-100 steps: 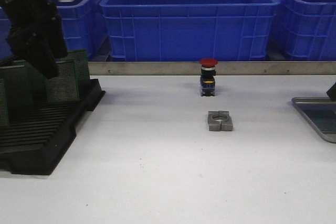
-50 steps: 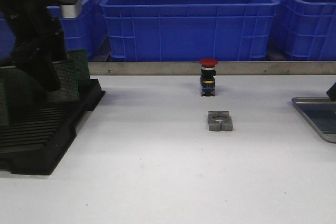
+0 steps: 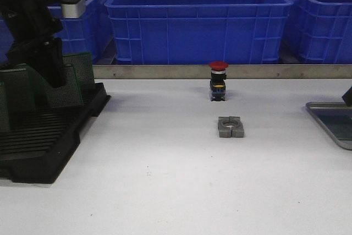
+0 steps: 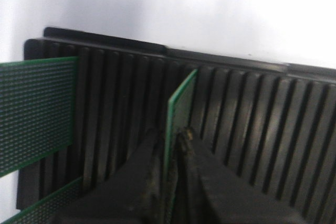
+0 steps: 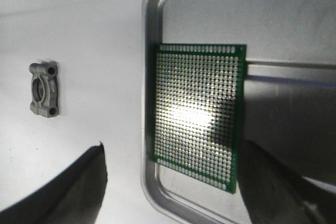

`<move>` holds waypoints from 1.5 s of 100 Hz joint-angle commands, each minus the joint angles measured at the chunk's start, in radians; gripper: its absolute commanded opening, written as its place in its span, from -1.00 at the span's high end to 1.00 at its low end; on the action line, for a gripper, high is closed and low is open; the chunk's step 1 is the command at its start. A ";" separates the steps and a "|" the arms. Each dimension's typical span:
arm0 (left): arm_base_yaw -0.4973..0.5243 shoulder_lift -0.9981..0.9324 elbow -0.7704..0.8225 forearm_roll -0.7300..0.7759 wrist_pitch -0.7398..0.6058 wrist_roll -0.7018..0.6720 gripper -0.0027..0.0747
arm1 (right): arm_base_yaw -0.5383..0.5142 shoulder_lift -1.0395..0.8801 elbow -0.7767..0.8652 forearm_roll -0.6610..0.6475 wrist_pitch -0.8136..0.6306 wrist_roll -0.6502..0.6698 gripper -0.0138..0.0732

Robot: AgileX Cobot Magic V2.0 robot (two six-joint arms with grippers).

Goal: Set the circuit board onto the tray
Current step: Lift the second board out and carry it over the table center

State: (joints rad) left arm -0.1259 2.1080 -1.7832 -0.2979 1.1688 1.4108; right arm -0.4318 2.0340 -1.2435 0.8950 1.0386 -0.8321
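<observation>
Several green circuit boards stand upright in the black slotted rack [image 3: 49, 136] at the left. My left gripper [image 3: 52, 72] is down over the rack. In the left wrist view its fingers [image 4: 152, 156] are shut on the top edge of one board [image 4: 179, 103], seen edge-on and still in its slot. The silver tray [image 3: 324, 115] lies at the right edge. My right gripper [image 5: 168, 192] hangs open over the tray's rim [image 5: 149, 30]. Another circuit board [image 5: 197, 119] lies flat in the tray below it, its edge against the rim.
A grey metal clamp block [image 3: 230, 126] lies mid-table and also shows in the right wrist view [image 5: 44, 88]. A red-capped push button [image 3: 218, 81] stands behind it. Big blue crates [image 3: 198, 20] sit beyond a metal rail [image 3: 165, 71]. A second board [image 4: 34, 114] stands in the rack.
My left arm has straightened and its wrist has come down over the rack, around the board. The right arm, tray and table objects have not moved.
</observation>
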 commanded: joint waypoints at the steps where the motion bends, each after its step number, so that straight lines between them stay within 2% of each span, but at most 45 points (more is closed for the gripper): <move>1: 0.003 -0.056 -0.029 -0.031 -0.061 -0.015 0.98 | -0.006 -0.048 -0.023 0.031 0.038 -0.007 -0.56; 62: 0.003 -0.058 -0.118 -0.037 -0.024 -0.015 0.98 | -0.006 -0.048 -0.023 0.031 0.038 -0.007 -0.56; 89: 0.003 -0.058 -0.152 -0.068 0.108 -0.017 0.98 | -0.006 -0.048 -0.023 0.031 0.038 -0.007 -0.56; 111: -0.001 -0.086 -0.152 -0.240 0.108 -0.037 0.98 | -0.006 -0.048 -0.023 0.031 0.038 -0.007 -0.56; 131: -0.059 -0.149 -0.152 -0.244 0.108 -0.140 0.98 | -0.006 -0.048 -0.023 0.031 0.039 -0.007 -0.56; 150: -0.175 -0.214 -0.152 -0.288 0.108 -0.173 0.98 | -0.006 -0.048 -0.023 0.032 0.040 -0.007 -0.56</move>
State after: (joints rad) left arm -0.2431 1.9824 -1.9020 -0.5101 1.2298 1.2618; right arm -0.4318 2.0340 -1.2435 0.8950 1.0386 -0.8321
